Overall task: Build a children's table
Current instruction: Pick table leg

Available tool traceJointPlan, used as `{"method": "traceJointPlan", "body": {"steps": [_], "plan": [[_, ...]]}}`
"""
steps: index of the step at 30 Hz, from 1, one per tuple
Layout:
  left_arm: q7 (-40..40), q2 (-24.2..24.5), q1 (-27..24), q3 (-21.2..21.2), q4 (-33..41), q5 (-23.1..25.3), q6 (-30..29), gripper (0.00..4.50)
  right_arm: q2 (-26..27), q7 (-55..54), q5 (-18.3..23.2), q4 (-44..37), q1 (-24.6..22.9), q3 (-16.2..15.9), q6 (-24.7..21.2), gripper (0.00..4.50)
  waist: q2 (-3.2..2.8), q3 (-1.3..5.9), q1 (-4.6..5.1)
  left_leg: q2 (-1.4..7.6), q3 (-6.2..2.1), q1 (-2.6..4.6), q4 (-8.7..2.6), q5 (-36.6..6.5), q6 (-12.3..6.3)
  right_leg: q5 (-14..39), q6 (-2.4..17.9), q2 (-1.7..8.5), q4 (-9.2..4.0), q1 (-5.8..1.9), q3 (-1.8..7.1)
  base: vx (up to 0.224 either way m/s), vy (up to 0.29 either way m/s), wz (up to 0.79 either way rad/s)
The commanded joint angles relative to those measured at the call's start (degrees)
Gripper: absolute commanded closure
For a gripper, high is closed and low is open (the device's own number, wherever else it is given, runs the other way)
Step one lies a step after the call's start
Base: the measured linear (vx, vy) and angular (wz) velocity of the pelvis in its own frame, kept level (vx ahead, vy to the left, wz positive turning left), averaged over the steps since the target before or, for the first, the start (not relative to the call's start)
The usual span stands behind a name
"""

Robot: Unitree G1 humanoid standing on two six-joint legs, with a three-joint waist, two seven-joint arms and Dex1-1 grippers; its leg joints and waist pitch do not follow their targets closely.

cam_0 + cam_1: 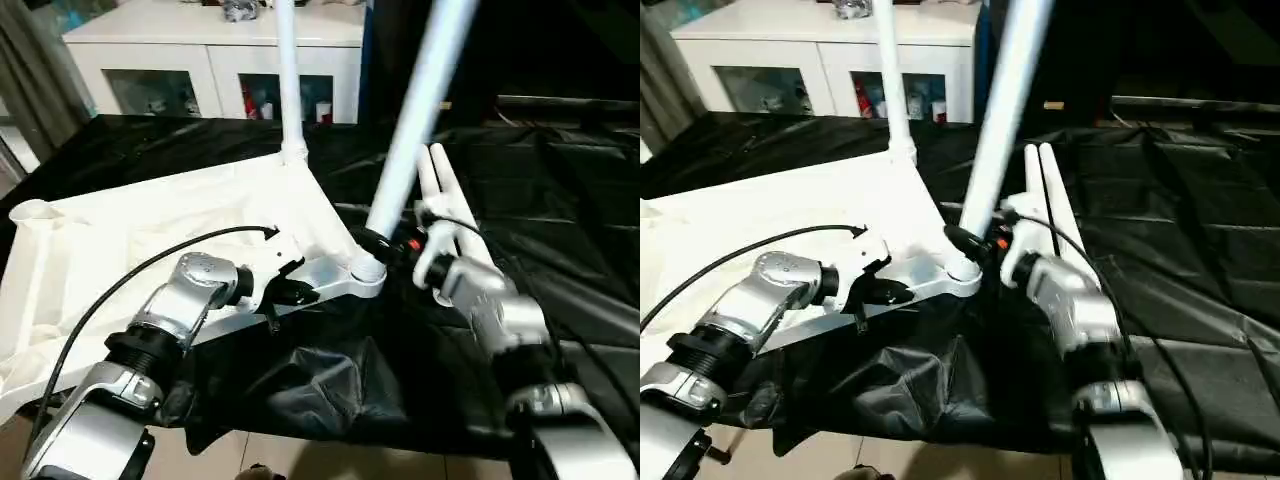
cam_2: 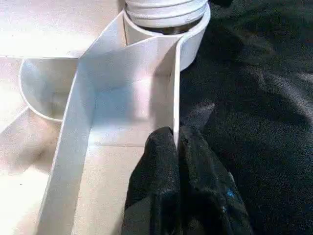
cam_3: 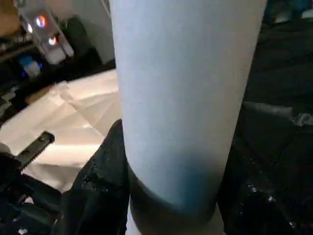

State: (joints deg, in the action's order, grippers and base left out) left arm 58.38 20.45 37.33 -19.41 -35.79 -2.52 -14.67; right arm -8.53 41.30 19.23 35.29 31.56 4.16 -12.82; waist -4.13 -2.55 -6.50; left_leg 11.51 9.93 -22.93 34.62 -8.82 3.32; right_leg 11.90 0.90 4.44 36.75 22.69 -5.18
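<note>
The children's table top [image 1: 150,240] lies upside down on black cloth, its rimmed underside facing up. One white leg [image 1: 288,80] stands upright in the far corner socket. A second leg [image 1: 420,110] leans with its foot in the near corner socket [image 1: 365,272]. My right gripper [image 1: 382,243] is shut on this leg just above the socket, with black fingers [image 3: 98,186] on either side of the leg [image 3: 186,98]. My left gripper [image 1: 295,293] is shut on the top's thin rim [image 2: 175,98], close to that socket. Two loose legs [image 1: 445,190] lie side by side on the cloth behind my right wrist.
A white glass-door cabinet [image 1: 210,60] stands behind the work surface. Wrinkled black cloth [image 1: 560,200] covers the surface to the right and hangs over the front edge [image 1: 330,400]. Below that edge is bare floor. A black cable [image 1: 130,280] loops over my left forearm.
</note>
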Motion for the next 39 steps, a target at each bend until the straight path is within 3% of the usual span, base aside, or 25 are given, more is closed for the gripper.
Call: {"method": "traceJointPlan", "body": {"steps": [1, 4, 7, 13, 14, 16, 17, 19, 20, 21, 22, 24, 25, 26, 28, 29, 31, 35, 39], "plan": [[-1.9, 0.3, 1.6, 2.0, -1.1, 0.5, 0.5, 4.5, 0.0, -1.7, -1.7, 3.0, -3.3, -0.2, 0.4, 2.59, 0.05, 3.92, 0.12, 1.69, -0.82, 1.47, -4.08, -15.8, -0.46, 9.4, 11.5, 4.28, -5.24, -2.63, 2.96, 0.0, 0.0, 0.0], [-2.2, 0.0, 1.7, 2.3, -1.2, 0.4, 0.5, 4.5, 0.2, -2.2, -2.5, 2.0, -5.0, -0.8, 2.8, 2.6, -0.18, 3.76, 0.16, 1.72, -0.86, 1.6, -4.24, -17.5, -0.36, 13.7, 10.4, 4.37, -5.76, -2.41, 2.97, 0.0, 0.0, 0.0], [-2.7, -0.4, 1.8, 2.4, -1.6, 0.6, 0.6, 4.5, 0.4, -2.9, -5.2, -0.6, -7.9, -2.8, 6.9, 2.6, -0.26, 3.81, 0.16, 1.8, -0.98, 1.52, -4.43, -17.4, -0.16, 14.4, 9.5, 4.3, -5.84, -2.34, 3.0, 0.0, 0.0, 0.0], [-2.4, -0.4, 1.8, 2.5, -1.9, 0.8, 0.9, 4.5, -0.1, -2.3, -7.3, -1.6, -8.4, -5.6, 7.2, 2.6, -0.34, 3.49, 0.37, 1.75, -1.05, 1.74, -4.77, -20.0, 0.04, 17.7, 8.9, 4.3, -6.27, -2.26, 2.96, 0.0, 0.0, 0.0], [-2.4, -0.3, 1.8, 2.4, -1.9, 0.9, 0.9, 4.5, -0.5, -1.9, -8.3, -1.9, -8.2, -7.0, 7.1, 2.6, -0.01, 3.3, 0.49, 1.71, -1.02, 1.89, -4.89, -20.9, 0.16, 19.3, 8.6, 4.33, -6.55, -2.22, 2.94, 0.0, 0.0, 0.0], [-2.2, -0.2, 1.8, 2.3, -1.9, 1.1, 1.0, 4.5, -1.1, -0.6, -9.6, -2.0, -7.6, -9.2, 6.4, 2.6, -0.11, 3.11, 0.58, 1.66, -1.05, 2.24, -5.07, -22.2, 0.48, 22.0, 8.1, 4.4, -6.92, -2.25, 2.95, 0.0, 0.0, 0.0], [-2.1, -0.1, 1.7, 2.3, -1.8, 1.1, 1.0, 4.5, -1.4, 0.1, -10.1, -2.1, -7.4, -10.0, 6.0, 2.6, 0.17, 3.2, 0.63, 1.73, -1.12, 2.22, -5.12, -22.0, 0.49, 22.3, 7.9, 4.54, -6.98, -2.36, 3.05, 0.0, 0.0, 0.0], [-1.9, 0.0, 1.6, 2.2, -1.7, 1.1, 1.0, 4.5, -1.9, 1.6, -10.8, -1.9, -6.9, -11.3, 5.1, 2.6, 0.01, 3.17, 0.66, 1.72, -1.14, 2.09, -5.14, -21.4, 0.36, 21.9, 8.0, 4.47, -6.91, -2.36, 3.09, 0.0, 0.0, 0.0], [-1.5, 0.3, 1.5, 2.1, -1.4, 1.1, 1.0, 4.5, -2.7, 3.8, -11.8, -1.2, -6.0, -12.9, 3.8, 2.6, 0.44, 3.2, 0.73, 1.77, -1.08, 2.12, -5.14, -21.3, 0.18, 21.5, 8.0, 4.45, -6.93, -2.36, 3.11, 0.0, 0.0, 0.0], [-1.3, 0.4, 1.4, 2.1, -1.2, 1.1, 1.0, 4.5, -2.9, 4.6, -12.1, -0.9, -5.7, -13.3, 3.4, 2.6, 0.27, 3.22, 0.65, 1.72, -1.14, 2.03, -5.12, -21.1, 0.1, 21.3, 8.2, 4.5, -6.76, -2.42, 3.08, 0.0, 0.0, 0.0], [-1.0, 0.5, 1.3, 2.0, -0.9, 1.1, 1.0, 4.5, -3.4, 5.8, -12.4, -0.5, -5.3, -14.0, 3.0, 2.6, 0.62, 3.18, 0.81, 1.73, -1.05, 2.0, -5.16, -20.8, -0.11, 21.4, 8.2, 4.42, -6.87, -2.4, 3.05, 0.0, 0.0, 0.0], [-0.6, 0.7, 1.1, 2.0, -0.6, 1.0, 1.1, 4.5, -3.9, 7.2, -12.9, 0.2, -4.7, -14.8, 2.9, 2.6, 0.35, 3.2, 0.85, 1.75, -1.05, 1.97, -5.09, -20.4, -0.28, 21.0, 8.4, 4.48, -6.81, -2.37, 3.11, 0.0, 0.0, 0.0], [0.3, 1.0, 0.9, 1.8, 0.0, 0.8, 1.1, 4.5, -4.6, 9.4, -13.2, 1.3, -3.8, -15.8, 2.5, 2.6, 1.02, 3.26, 0.85, 1.75, -0.98, 1.95, -5.04, -19.7, -0.52, 20.6, 8.5, 4.53, -6.78, -2.46, 3.14, 0.0, 0.0, 0.0], [1.3, 1.4, 0.6, 1.7, 0.6, 0.8, 1.5, 4.5, -5.2, 11.1, -13.8, 2.5, -3.0, -16.8, 2.8, 2.6, 0.67, 3.27, 0.86, 1.78, -0.98, 1.9, -5.03, -19.3, -0.69, 20.2, 8.8, 4.55, -6.69, -2.42, 3.14, 0.0, 0.0, 0.0], [2.6, 1.9, 0.2, 1.5, 1.5, 0.6, 1.9, 4.5, -5.6, 12.3, -14.4, 4.4, -1.7, -17.3, 3.3, 2.6, 1.02, 3.34, 0.92, 1.86, -1.0, 1.79, -5.05, -18.7, -0.86, 18.8, 9.3, 4.54, -6.43, -2.5, 3.11, 0.0, 0.0, 0.0], [2.7, 1.9, 0.2, 1.5, 1.6, 0.5, 1.9, 4.5, -5.6, 12.4, -14.4, 4.4, -1.7, -17.3, 3.3, 2.6, 0.85, 3.31, 1.03, 1.9, -0.92, 1.83, -5.12, -18.6, -0.91, 18.1, 9.5, 4.44, -6.46, -2.43, 3.15, 0.0, 0.0, 0.0], [5.4, 3.0, -0.8, 1.0, 4.2, -0.1, 2.6, 4.5, -5.7, 14.7, -14.9, 7.0, 0.3, -17.9, 3.7, 2.6, 1.37, 3.61, 1.0, 2.14, -1.04, 1.92, -5.18, -18.0, -0.86, 16.0, 10.5, 4.63, -6.03, -2.63, 3.13, 0.0, 0.0, 0.0], [8.0, 5.1, -1.7, 0.0, 7.8, 0.2, 2.5, 4.5, -5.5, 18.0, -15.2, 10.3, 2.9, -18.4, 4.0, 2.6, 2.0, 2.96, 1.22, 2.15, -0.78, 1.75, -5.43, -17.6, -1.21, 14.9, 11.0, 4.52, -6.15, -2.33, 3.2, 0.0, 0.0, 0.0], [9.2, 6.2, -2.2, -0.1, 10.2, 0.2, 1.7, 4.5, -5.5, 20.5, -15.4, 12.1, 4.1, -19.0, 4.9, 2.6, 2.07, 2.49, 1.26, 2.36, -0.93, 2.01, -5.85, -19.6, -0.45, 14.8, 11.3, 4.35, -6.06, -2.18, 3.26, 0.0, 0.0, 0.0]]}}
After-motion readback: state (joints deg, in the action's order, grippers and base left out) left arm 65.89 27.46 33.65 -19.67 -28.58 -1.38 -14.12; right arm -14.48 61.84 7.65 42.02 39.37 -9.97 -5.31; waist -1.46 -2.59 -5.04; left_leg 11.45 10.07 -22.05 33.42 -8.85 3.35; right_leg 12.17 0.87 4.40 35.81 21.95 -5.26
